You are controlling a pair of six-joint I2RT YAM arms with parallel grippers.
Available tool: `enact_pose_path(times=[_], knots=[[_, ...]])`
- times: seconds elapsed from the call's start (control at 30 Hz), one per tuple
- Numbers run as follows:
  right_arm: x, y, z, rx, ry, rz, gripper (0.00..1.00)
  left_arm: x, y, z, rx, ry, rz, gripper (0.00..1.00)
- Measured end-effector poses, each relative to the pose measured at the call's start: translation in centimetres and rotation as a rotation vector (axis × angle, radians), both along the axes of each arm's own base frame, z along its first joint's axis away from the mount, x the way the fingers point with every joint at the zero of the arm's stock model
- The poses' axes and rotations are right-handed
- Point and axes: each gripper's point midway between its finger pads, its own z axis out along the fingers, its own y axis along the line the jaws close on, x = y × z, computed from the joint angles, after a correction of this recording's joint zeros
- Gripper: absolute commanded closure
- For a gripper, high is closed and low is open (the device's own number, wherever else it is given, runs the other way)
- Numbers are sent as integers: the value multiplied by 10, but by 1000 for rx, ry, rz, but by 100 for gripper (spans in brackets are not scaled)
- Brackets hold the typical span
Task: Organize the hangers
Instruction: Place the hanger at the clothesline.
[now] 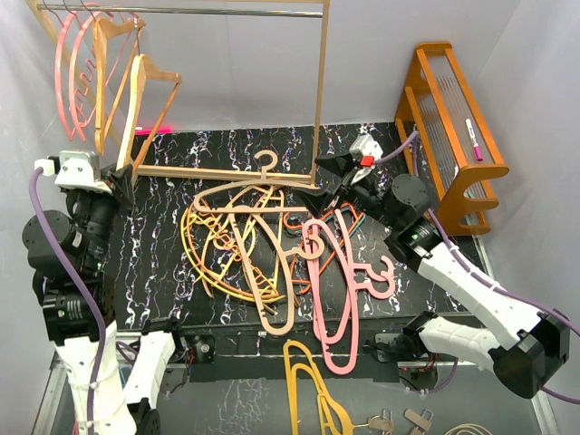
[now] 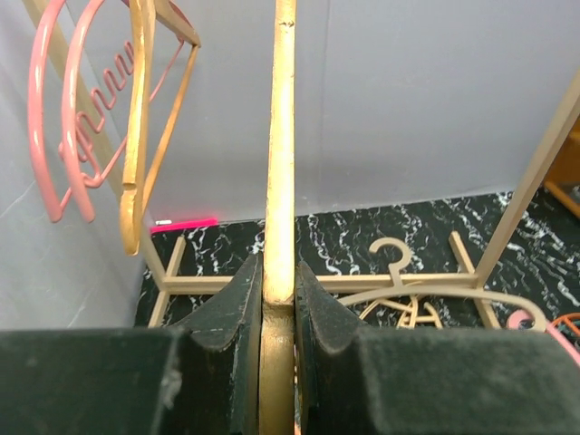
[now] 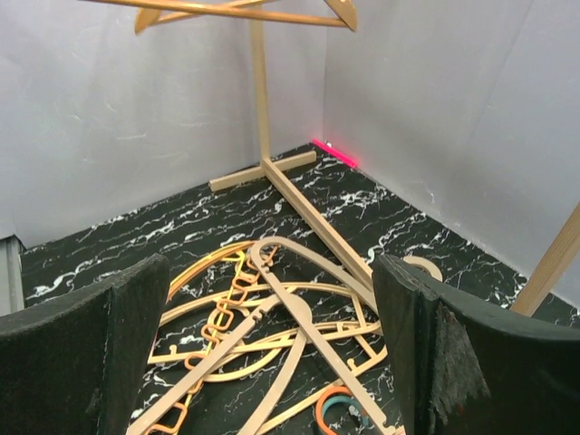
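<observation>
My left gripper (image 1: 120,181) is shut on the lower edge of a pale wood-tan hanger (image 1: 138,104), held upright by the rack's left end; in the left wrist view the jaws (image 2: 278,281) pinch its edge (image 2: 281,136). I cannot tell whether its hook is on the rod. Pink hangers (image 1: 71,77) and another tan one (image 1: 116,36) hang on the rod. A pile of hangers lies on the mat: yellow-orange (image 1: 204,245), tan (image 1: 272,281), pink (image 1: 333,299). My right gripper (image 1: 331,174) is open and empty above the pile's far right; tan hangers (image 3: 299,317) lie below it.
The wooden clothes rack has a metal rod (image 1: 199,11), a right post (image 1: 321,91) and a base bar (image 1: 227,172) on the black mat. An orange-brown wooden stand (image 1: 453,127) sits far right. A mustard-yellow hanger (image 1: 308,381) lies past the mat's front edge.
</observation>
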Motion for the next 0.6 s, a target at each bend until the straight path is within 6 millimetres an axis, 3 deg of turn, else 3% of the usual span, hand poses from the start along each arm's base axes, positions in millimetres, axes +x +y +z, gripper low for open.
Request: enact_pose_path(times=[0.23, 0.6], knots=[[-10, -11, 16, 40, -45, -20, 1, 35, 3, 9, -94, -31, 2, 100], [-1, -9, -2, 18, -4, -40, 1, 77, 10, 16, -179, -73, 16, 100]])
